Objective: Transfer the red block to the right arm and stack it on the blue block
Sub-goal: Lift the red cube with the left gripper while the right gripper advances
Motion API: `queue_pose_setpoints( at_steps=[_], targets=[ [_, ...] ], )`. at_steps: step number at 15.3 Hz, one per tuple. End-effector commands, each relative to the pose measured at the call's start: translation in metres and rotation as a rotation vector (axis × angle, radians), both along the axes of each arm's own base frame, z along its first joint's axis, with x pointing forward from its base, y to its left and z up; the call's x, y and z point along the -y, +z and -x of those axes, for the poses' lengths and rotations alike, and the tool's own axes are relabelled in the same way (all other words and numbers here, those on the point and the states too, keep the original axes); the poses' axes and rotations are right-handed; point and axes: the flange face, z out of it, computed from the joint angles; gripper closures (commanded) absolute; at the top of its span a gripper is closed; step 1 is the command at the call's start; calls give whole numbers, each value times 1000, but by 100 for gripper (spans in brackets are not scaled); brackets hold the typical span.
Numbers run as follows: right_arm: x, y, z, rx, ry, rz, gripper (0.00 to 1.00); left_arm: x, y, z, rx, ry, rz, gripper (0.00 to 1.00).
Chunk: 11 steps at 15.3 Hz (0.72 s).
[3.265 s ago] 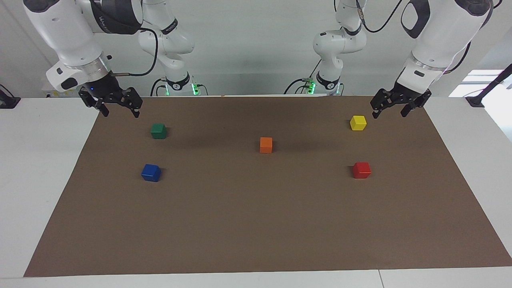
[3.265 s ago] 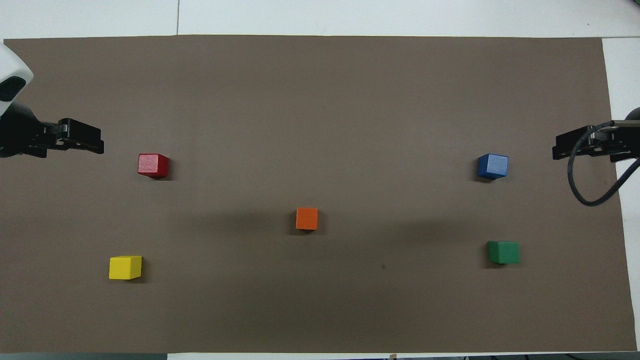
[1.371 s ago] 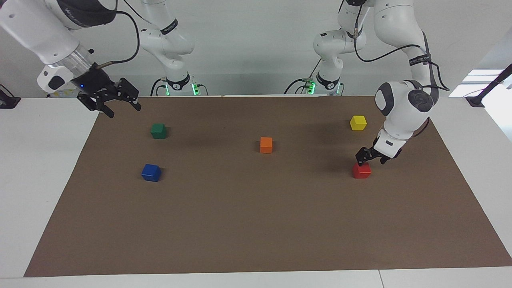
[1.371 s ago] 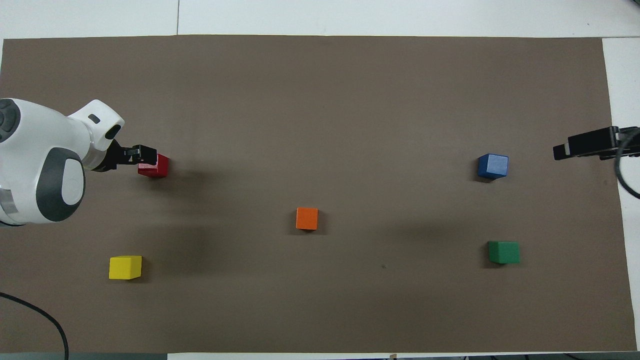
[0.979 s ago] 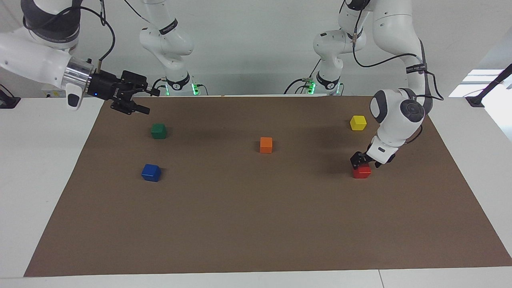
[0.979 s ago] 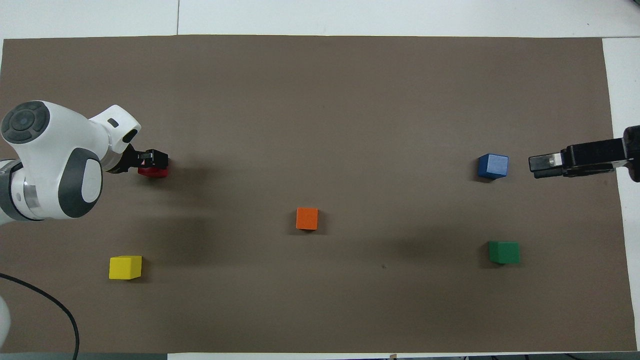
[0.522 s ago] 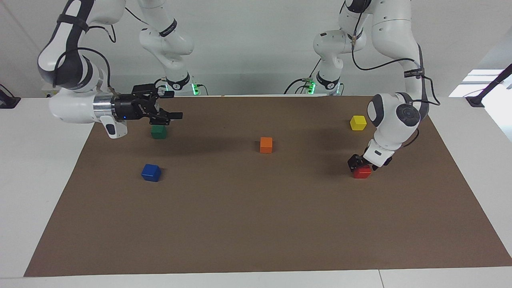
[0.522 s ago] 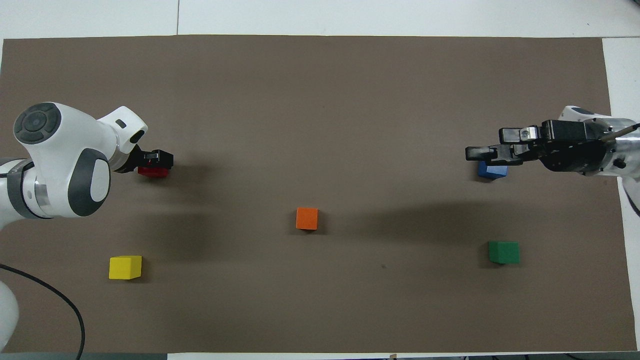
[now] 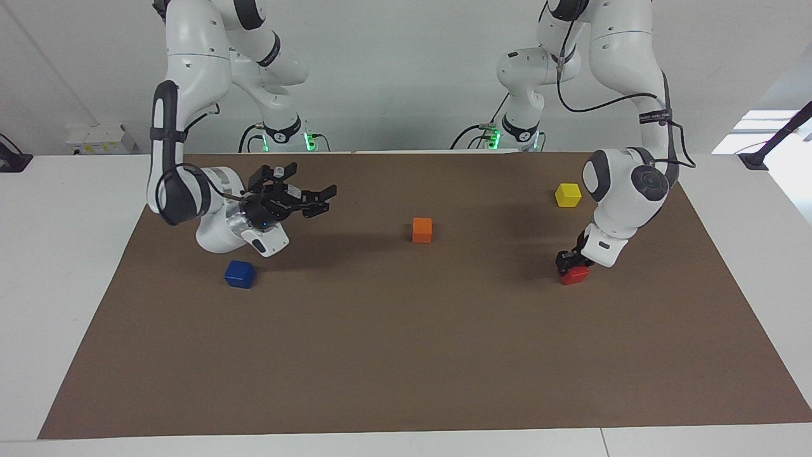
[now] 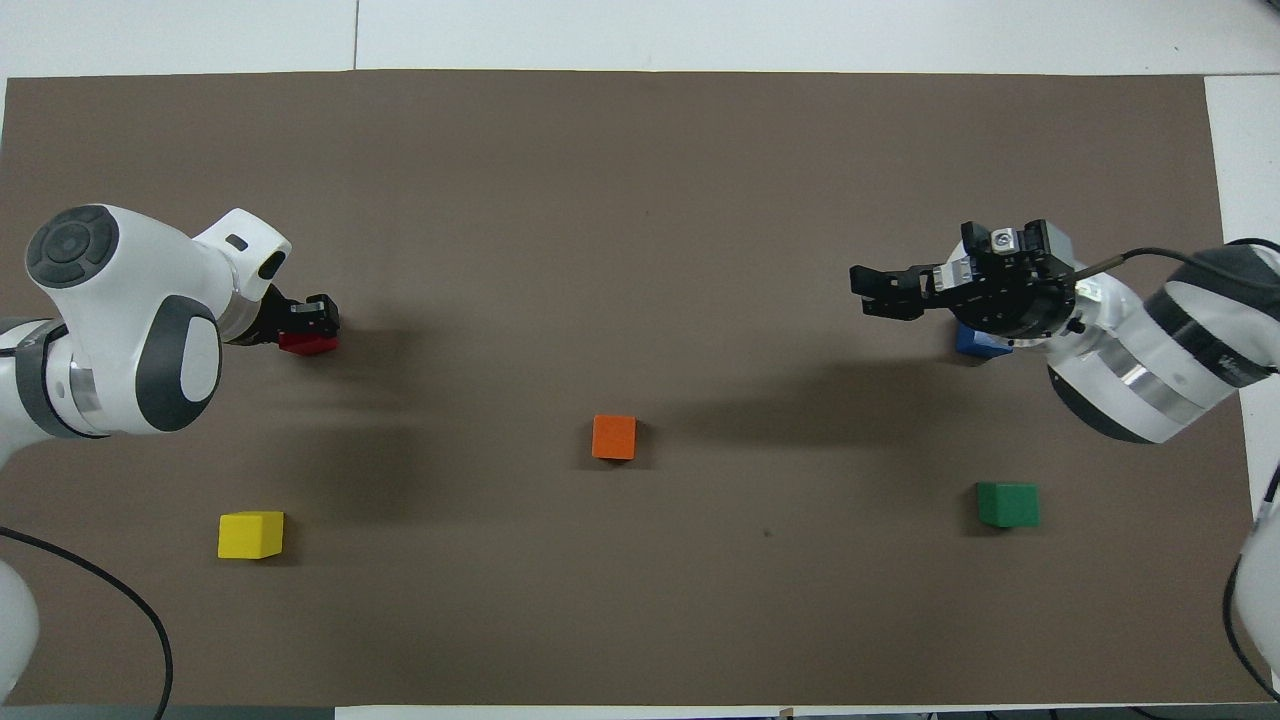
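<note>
Gripping the small glossy red block (image 9: 576, 275), your left gripper (image 9: 569, 262) sat low at the left arm's end of the brown paper mat (image 9: 406, 355), its two fingers closed against the cube's sides. The cube looked to be resting on the mat or barely off it; you could not tell which from either view.

Your right arm (image 9: 190, 127), white with a blue wrist light, reached out level above the mat, and the right gripper (image 9: 311, 202) pointed toward the middle of the table with its fingers spread apart and nothing between them. In the overhead view its wrist covered part of the small glossy blue block (image 10: 980, 343). The facing view showed that cube (image 9: 240, 273) sitting free on the mat, below the wrist and untouched.

Three other cubes lay undisturbed. An orange cube (image 9: 422, 230) sat near the middle of the mat. A yellow cube (image 9: 568, 194) sat nearer to the robots than the red one, at the same end. A dark green cube (image 10: 1007, 504) sat nearer to the robots than the blue one and showed only in the overhead view.

Judged from this, you were at the very first stage: the pick-up grip looked made, and nothing more. Lifting the red cube, carrying it toward the centre, passing it into the waiting open gripper, and setting it on top of the blue cube all remained to be done.
</note>
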Motion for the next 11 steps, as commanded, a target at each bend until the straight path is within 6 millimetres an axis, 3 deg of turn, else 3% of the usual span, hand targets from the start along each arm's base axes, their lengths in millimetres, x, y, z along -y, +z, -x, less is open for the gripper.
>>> queue_pose_setpoints(
  at_steps=[1,4,7,9,11],
  targets=[
    [-5,8,4,22,0,-18,0,7,49,-12,-70,126,55,100],
    [-12,-4,16,30,-6,1,0,23,106,-15,-130,327,117,100],
    [-22,-8,21,43,-16,10,0,47,168,-2,-182,546,242,100],
    [-24,-10,21,44,-26,23,0,77,213,9,-220,727,358,100],
    [-24,-10,21,47,-28,24,0,114,244,19,-251,839,402,100]
  ],
)
